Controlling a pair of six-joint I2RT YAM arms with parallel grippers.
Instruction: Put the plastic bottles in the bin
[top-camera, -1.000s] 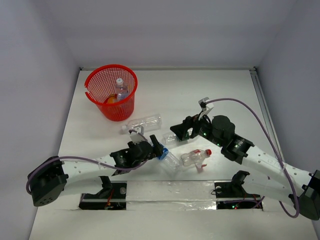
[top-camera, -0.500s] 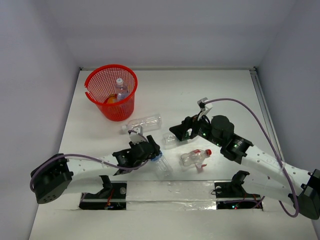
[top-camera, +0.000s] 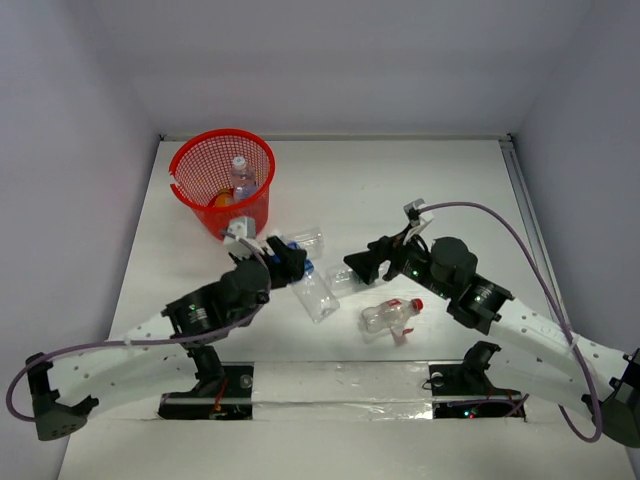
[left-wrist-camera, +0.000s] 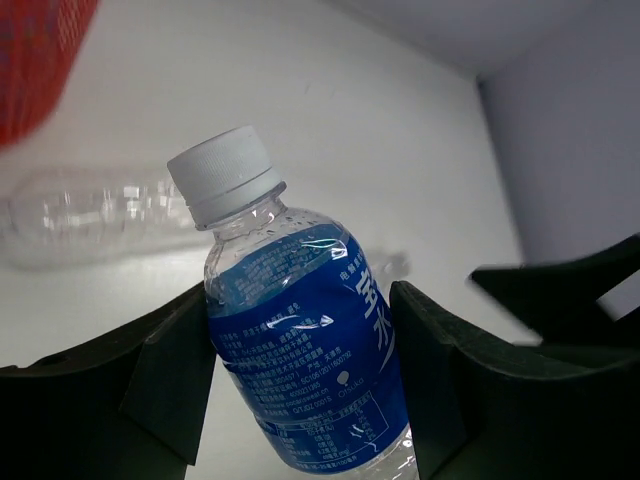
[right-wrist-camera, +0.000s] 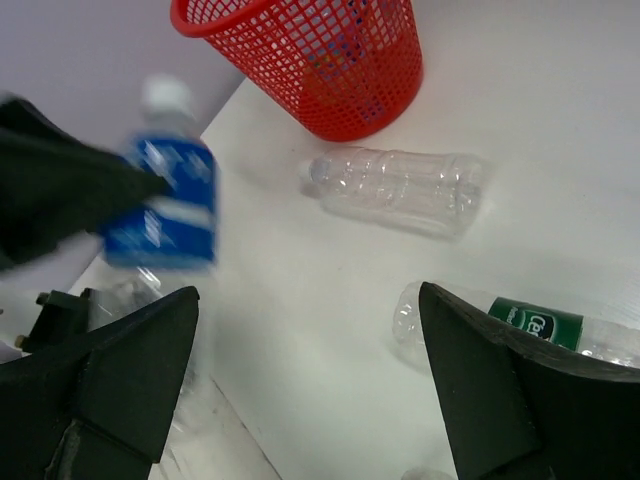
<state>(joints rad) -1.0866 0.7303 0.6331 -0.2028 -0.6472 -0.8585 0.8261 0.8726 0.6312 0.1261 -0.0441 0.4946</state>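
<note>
My left gripper (top-camera: 292, 264) is shut on a blue-labelled, white-capped plastic bottle (top-camera: 316, 291), held off the table; it fills the left wrist view (left-wrist-camera: 300, 345) between both pads. The red mesh bin (top-camera: 222, 182) stands at the far left with a clear bottle (top-camera: 242, 177) and an orange-filled one (top-camera: 222, 200) inside. An unlabelled clear bottle (top-camera: 308, 240) lies just behind the left gripper. My right gripper (top-camera: 364, 263) is open and empty above a green-labelled bottle (right-wrist-camera: 532, 324). A red-capped bottle (top-camera: 391, 314) lies in front of it.
The right wrist view shows the bin (right-wrist-camera: 325, 55), the unlabelled bottle (right-wrist-camera: 400, 190) and the held blue bottle (right-wrist-camera: 165, 203), blurred. A metal strip (top-camera: 340, 378) runs along the near edge. Grey walls close the table on three sides.
My left arm has lifted the blue-labelled bottle and swung it up and away toward the bin. The right arm has barely moved.
</note>
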